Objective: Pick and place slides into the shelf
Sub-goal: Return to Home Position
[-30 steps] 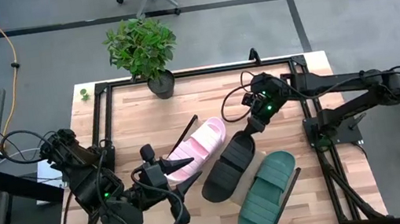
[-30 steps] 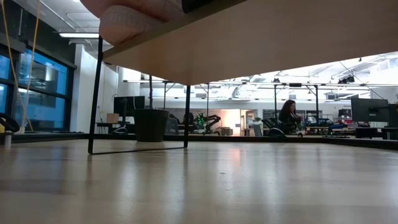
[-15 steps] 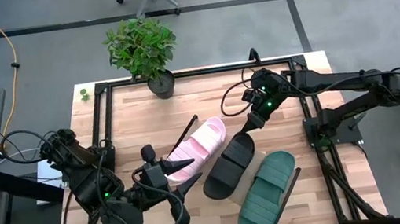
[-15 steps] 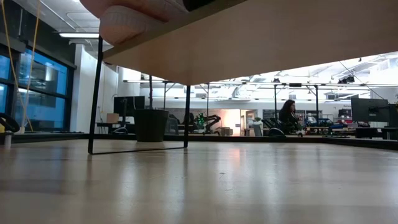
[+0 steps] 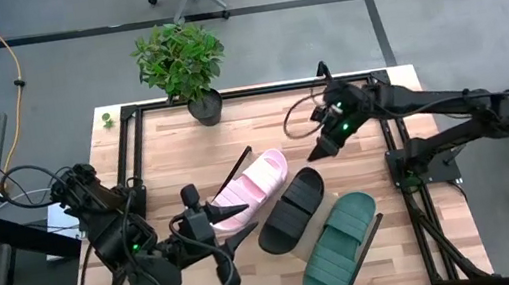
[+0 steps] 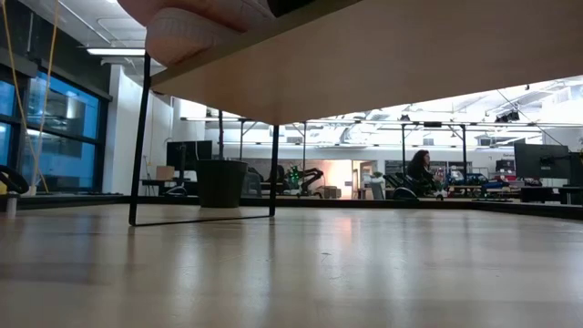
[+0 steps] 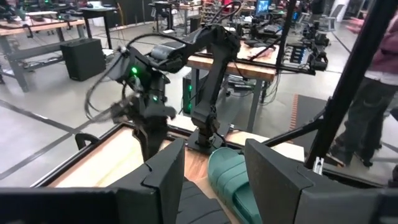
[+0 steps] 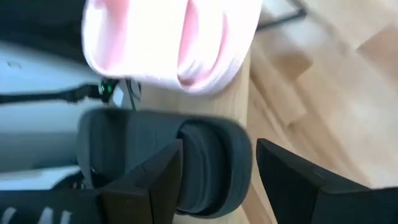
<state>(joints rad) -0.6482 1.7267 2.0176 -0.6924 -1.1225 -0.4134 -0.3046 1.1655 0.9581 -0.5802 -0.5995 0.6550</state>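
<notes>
— Backing the right gripper (image 5: 316, 150) up off the black ribbed rubber slide (image 5: 292, 211), fingers spread apart.
— Keeping the pale pink rubber slide (image 5: 253, 188), black and teal green rubber slide (image 5: 341, 249) on the long light-wood shelf (image 6: 410, 64). Parking the left gripper (image 7: 214, 155) beside the shelf's pink end, likewise spread.

High view: even, soft overhead light on my table (image 5: 232, 126); only short, faint shadows beside the plant (image 5: 179, 58). Low view: strip lights (image 6: 118, 51) and blue windows (image 6: 55, 128) sheen off the table; the plank (image 6: 410, 64) looms near, out of focus. Right wrist: pink slide (image 8: 168, 37) washed out, everything blurred. Left wrist: my right arm (image 7: 211, 74) smeared.
</notes>
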